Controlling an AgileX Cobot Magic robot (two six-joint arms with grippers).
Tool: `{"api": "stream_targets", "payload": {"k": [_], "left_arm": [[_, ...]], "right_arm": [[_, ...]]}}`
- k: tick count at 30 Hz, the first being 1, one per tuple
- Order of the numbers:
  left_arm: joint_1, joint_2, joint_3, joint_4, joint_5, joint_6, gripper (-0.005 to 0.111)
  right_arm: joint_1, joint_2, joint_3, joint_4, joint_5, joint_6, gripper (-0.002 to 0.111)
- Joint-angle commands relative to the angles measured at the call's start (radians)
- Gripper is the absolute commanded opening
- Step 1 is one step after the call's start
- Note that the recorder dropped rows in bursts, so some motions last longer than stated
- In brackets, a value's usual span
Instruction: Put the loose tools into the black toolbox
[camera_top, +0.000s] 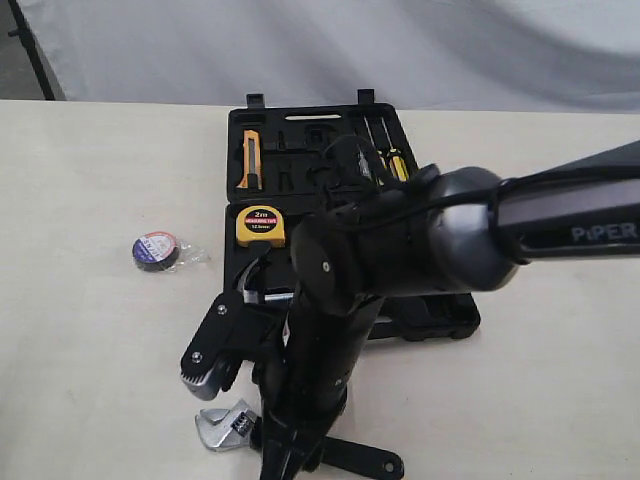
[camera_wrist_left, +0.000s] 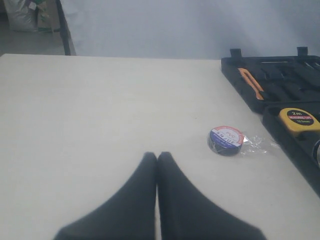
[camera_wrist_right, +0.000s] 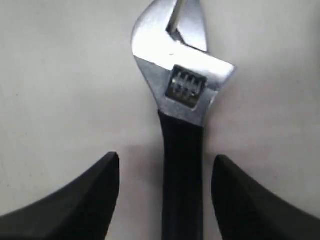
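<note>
The silver adjustable wrench (camera_wrist_right: 182, 75) with its black handle lies flat on the table. My right gripper (camera_wrist_right: 165, 160) is open, one finger on each side of the handle and not touching it. The exterior view shows the wrench head (camera_top: 228, 428) near the front edge under the right arm (camera_top: 400, 250). The black tape roll (camera_top: 155, 250) with a blue-white label lies left of the open black toolbox (camera_top: 455, 318). A steel hammer claw (camera_top: 252, 283) peeks out in the box's near half. My left gripper (camera_wrist_left: 157, 156) is shut and holds nothing, short of the tape roll (camera_wrist_left: 226, 140).
A yellow tape measure (camera_top: 260, 225) and an orange-handled tool (camera_top: 249, 158) sit in the toolbox recesses. A scrap of clear wrapper (camera_wrist_left: 255, 144) lies beside the tape roll. The right arm hides much of the box's near half. A grey backdrop hangs behind the table.
</note>
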Motion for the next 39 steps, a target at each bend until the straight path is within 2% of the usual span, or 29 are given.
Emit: {"api": "stream_targets", "payload": {"k": [1,6,7,9,10,11,15,19,22,26,28,30,31,32,33,39], "left_arm": [[0.003,-0.008,0.009,-0.014,-0.017,-0.01,0.001],[0.003,-0.008,0.009,-0.014,-0.017,-0.01,0.001],[0.003,-0.008,0.009,-0.014,-0.017,-0.01,0.001],[0.003,-0.008,0.009,-0.014,-0.017,-0.01,0.001],[0.003,-0.008,0.009,-0.014,-0.017,-0.01,0.001],[0.003,-0.008,0.009,-0.014,-0.017,-0.01,0.001],[0.003,-0.008,0.009,-0.014,-0.017,-0.01,0.001],[0.003,-0.008,0.009,-0.014,-0.017,-0.01,0.001],[0.003,-0.008,0.009,-0.014,-0.017,-0.01,0.001],[0.003,-0.008,0.009,-0.014,-0.017,-0.01,0.001],[0.003,-0.008,0.009,-0.014,-0.017,-0.01,0.001],[0.003,-0.008,0.009,-0.014,-0.017,-0.01,0.001],[0.003,-0.008,0.009,-0.014,-0.017,-0.01,0.001],[0.003,-0.008,0.009,-0.014,-0.017,-0.01,0.001],[0.003,-0.008,0.009,-0.014,-0.017,-0.01,0.001],[0.003,-0.008,0.009,-0.014,-0.017,-0.01,0.001]], "right_arm": [[0.017,0.053,-0.016,0.017,-0.05,0.041,0.053],[0.017,0.12,-0.031,0.006,-0.061,0.083,0.051],[0.02,0.134,-0.031,-0.005,-0.048,0.085,0.045],[0.022,0.161,-0.029,-0.033,-0.014,0.087,0.024],[0.022,0.177,-0.029,-0.046,0.003,0.09,0.005],[0.022,0.184,-0.029,-0.048,0.011,0.095,0.0],[0.022,0.174,-0.031,-0.048,0.017,0.093,-0.001],[0.016,0.065,-0.066,-0.087,0.017,0.107,-0.001],[0.016,-0.058,-0.122,-0.252,0.032,0.204,-0.001],[0.009,-0.111,-0.147,-0.428,0.032,0.31,-0.001],[-0.001,-0.097,-0.147,-0.385,0.022,0.36,0.003],[0.004,-0.08,-0.147,-0.33,0.025,0.36,0.023],[0.011,-0.073,-0.147,-0.289,0.025,0.36,0.042],[0.017,-0.069,-0.147,-0.276,0.029,0.36,0.054],[0.028,-0.06,-0.147,-0.266,0.041,0.36,0.06],[0.071,-0.005,-0.145,-0.237,0.072,0.357,0.059]]}}
